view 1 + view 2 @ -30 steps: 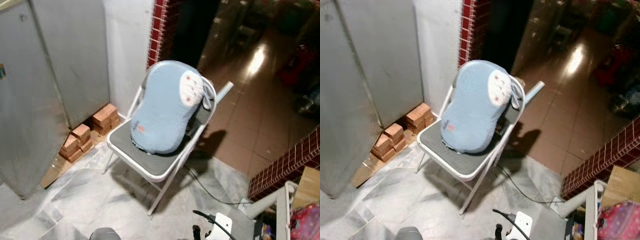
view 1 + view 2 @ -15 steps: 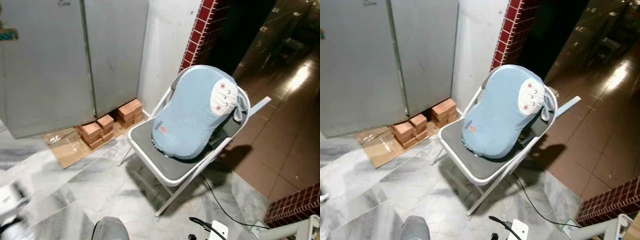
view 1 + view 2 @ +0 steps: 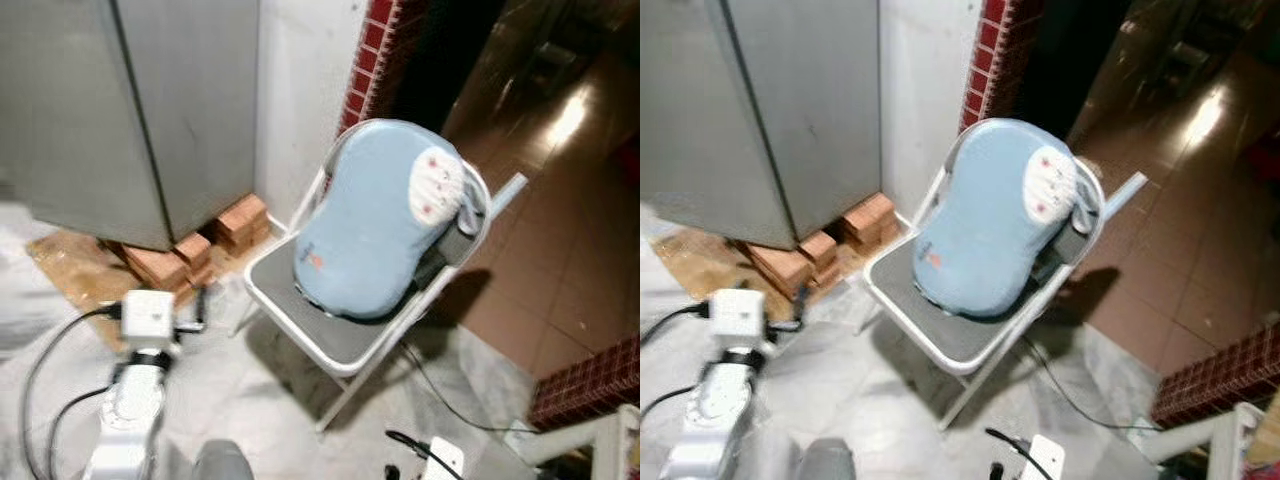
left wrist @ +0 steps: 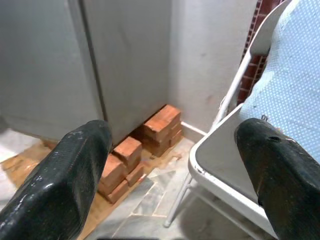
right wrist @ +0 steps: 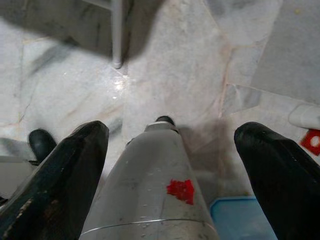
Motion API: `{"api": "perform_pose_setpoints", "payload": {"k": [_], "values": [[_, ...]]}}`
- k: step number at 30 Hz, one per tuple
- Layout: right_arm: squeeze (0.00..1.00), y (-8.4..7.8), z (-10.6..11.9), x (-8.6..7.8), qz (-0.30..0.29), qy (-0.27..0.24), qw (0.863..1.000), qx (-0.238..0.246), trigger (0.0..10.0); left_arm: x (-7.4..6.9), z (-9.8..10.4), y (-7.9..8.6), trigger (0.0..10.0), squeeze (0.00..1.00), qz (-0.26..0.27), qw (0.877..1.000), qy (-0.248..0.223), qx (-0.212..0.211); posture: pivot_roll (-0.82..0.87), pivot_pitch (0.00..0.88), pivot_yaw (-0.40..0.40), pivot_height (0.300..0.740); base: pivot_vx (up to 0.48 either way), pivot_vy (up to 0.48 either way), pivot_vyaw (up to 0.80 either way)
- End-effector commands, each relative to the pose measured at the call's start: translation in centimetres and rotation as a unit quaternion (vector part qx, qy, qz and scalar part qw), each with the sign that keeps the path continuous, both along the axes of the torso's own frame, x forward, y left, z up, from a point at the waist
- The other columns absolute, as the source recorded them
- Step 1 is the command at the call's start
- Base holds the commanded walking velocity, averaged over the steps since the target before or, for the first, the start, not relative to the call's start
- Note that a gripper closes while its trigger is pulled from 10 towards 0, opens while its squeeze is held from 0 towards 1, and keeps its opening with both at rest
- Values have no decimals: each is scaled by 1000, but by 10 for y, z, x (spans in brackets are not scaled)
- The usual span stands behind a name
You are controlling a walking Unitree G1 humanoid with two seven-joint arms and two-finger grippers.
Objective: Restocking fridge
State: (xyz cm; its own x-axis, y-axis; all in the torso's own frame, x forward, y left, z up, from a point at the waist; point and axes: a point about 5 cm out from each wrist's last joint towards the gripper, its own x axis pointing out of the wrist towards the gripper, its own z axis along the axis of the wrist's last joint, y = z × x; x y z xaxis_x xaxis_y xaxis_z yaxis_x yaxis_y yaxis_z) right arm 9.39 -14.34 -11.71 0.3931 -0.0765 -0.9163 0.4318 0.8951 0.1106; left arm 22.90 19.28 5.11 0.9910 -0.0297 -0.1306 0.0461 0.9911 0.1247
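Fridge point(image 3: 110, 110) top cut off, blurred

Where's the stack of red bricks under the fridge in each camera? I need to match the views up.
Left eye view: bricks at left of centre, under the grey fridge.
Right eye view: bricks at left of centre, under the same corner.
Left wrist view: bricks at centre, seen between the open fingers of the left hand.
Right wrist view: marble floor, no bricks.
Shared landmark: the white folding chair, right of the bricks.
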Motion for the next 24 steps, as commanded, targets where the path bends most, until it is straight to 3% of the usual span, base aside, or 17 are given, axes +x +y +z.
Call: {"api": "perform_pose_setpoints", "payload": {"k": [1,5,12,24], "values": [[0,27,160,223,305,-470,826,-63,10000,-1,1,-8,10000,0,-20,1000,4,-11,113,0,-123,740,0,480,0],[0,24,159,222,301,-468,828,-67,10000,-2,-2,-17,10000,0,-43,999,12,-24,100,0,-117,740,0,480,0],[0,17,159,222,297,-466,830,-73,10000,5,1,-15,10000,0,-46,998,18,-35,90,0,-115,740,0,480,0],[0,11,157,221,289,-461,836,-77,10000,3,-6,-22,10000,0,-64,995,38,-62,72,0,-115,740,0,480,0]]}}
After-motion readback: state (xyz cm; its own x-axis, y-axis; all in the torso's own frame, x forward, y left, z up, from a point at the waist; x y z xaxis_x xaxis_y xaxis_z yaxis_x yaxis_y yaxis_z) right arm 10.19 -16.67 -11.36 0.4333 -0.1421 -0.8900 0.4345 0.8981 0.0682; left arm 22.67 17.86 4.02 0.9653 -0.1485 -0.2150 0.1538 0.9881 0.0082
